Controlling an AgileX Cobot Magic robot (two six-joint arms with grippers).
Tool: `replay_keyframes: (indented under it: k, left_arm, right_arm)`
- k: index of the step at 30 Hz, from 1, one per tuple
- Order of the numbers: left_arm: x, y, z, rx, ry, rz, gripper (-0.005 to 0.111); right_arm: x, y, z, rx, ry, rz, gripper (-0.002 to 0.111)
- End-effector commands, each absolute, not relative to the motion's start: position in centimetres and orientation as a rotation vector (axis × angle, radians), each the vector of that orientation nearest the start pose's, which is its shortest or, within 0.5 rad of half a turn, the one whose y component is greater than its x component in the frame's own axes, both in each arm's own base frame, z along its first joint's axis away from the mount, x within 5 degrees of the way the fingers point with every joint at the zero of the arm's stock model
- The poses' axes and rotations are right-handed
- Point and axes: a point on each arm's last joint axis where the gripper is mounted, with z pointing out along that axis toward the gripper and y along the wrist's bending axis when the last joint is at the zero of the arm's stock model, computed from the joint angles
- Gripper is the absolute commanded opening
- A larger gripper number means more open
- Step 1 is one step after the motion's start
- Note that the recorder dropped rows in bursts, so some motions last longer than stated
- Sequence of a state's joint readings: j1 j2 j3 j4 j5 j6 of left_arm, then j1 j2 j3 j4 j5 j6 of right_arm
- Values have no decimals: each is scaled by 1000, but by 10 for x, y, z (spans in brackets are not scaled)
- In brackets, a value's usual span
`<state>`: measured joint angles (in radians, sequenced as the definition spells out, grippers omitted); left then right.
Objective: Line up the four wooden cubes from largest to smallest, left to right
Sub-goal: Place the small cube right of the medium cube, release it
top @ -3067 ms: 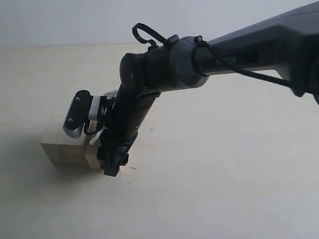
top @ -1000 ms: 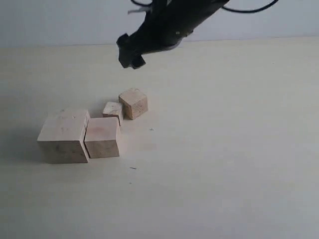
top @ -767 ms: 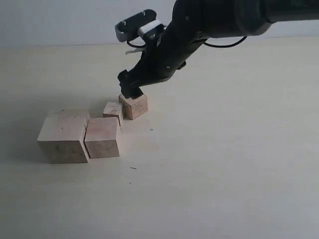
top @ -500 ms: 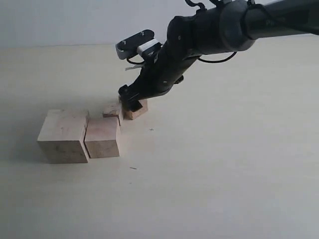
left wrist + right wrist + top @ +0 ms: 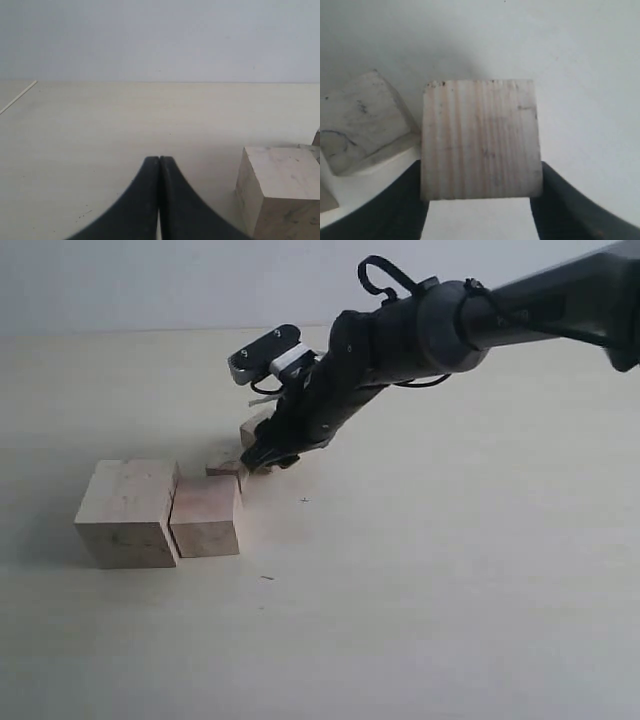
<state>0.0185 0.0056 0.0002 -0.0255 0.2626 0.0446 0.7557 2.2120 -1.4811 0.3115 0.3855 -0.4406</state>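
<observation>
Four pale wooden cubes lie on the table. The largest cube (image 5: 127, 512) and the second cube (image 5: 205, 516) sit side by side at the left. The smallest cube (image 5: 225, 466) lies just behind them. Just right of it is the third cube (image 5: 252, 428), mostly hidden by my right gripper (image 5: 262, 455). In the right wrist view the third cube (image 5: 481, 140) fills the gap between the fingers of that gripper (image 5: 480, 200), which touch both its sides. The smallest cube (image 5: 362, 122) lies close beside it. My left gripper (image 5: 159, 165) is shut and empty, near the largest cube (image 5: 280, 190).
The cream tabletop (image 5: 450, 570) stretches wide to the right and front of the cubes. A pale wall (image 5: 120, 280) closes off the back. The right arm (image 5: 480, 320) reaches in from the upper right, above the table.
The right arm swung away from the two big cubes, rose, then came down over the third cube. Its fingers now stand on both sides of that cube.
</observation>
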Motion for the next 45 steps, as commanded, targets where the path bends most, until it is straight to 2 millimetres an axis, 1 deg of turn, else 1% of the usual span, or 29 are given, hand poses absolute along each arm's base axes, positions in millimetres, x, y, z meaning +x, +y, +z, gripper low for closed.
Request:
replay_keyframes:
  k: [1,2,5,7,8,10,11,14,17,20,23,26,28,33,35,41,45]
  left_arm:
    - [55,0,189,2,1745,20,0]
    - [55,0,189,2,1745,20,0]
    - [55,0,189,2,1745,20,0]
    - [55,0,189,2,1745,20,0]
    - [55,0,189,2,1745,20,0]
    - [55,0,189,2,1745,20,0]
    - [55,0,189,2,1745,20,0]
    - [55,0,189,2,1745,20,0]
    - [55,0,189,2,1745,20,0]
    - [55,0,189,2,1745,20,0]
    - [55,0,189,2,1745,20,0]
    - [55,0,189,2,1745,20,0]
    - [55,0,189,2,1745,20,0]
    - [55,0,189,2,1745,20,0]
    - [55,0,189,2,1745,20,0]
    - [55,0,189,2,1745,20,0]
    - [55,0,189,2,1745,20,0]
  right_arm:
    - [323,316,166,-1283,2246,318,1]
    - [319,312,181,-1320,2234,297,1]
    - [307,300,212,-1386,2224,270,1]
    - [298,292,219,-1456,2186,250,1]
    - [290,285,219,-1526,2145,227,1]
    - [280,275,212,-1628,2097,199,1]
    - [274,269,201,-1682,2083,182,1]
    - [263,261,174,-1830,2020,167,0]
    - [257,266,151,-1914,1997,266,0]
    - [258,274,133,-1930,1959,338,0]
    - [258,278,118,-1971,1922,379,0]
    - [257,281,109,-1974,1922,418,0]
    - [257,283,108,-1969,1915,447,0]
    - [263,296,109,-2008,1903,543,0]
    - [264,302,108,-2053,1900,613,0]
    - [269,309,95,-2069,1910,634,0]
    - [269,309,94,-2069,1912,632,0]
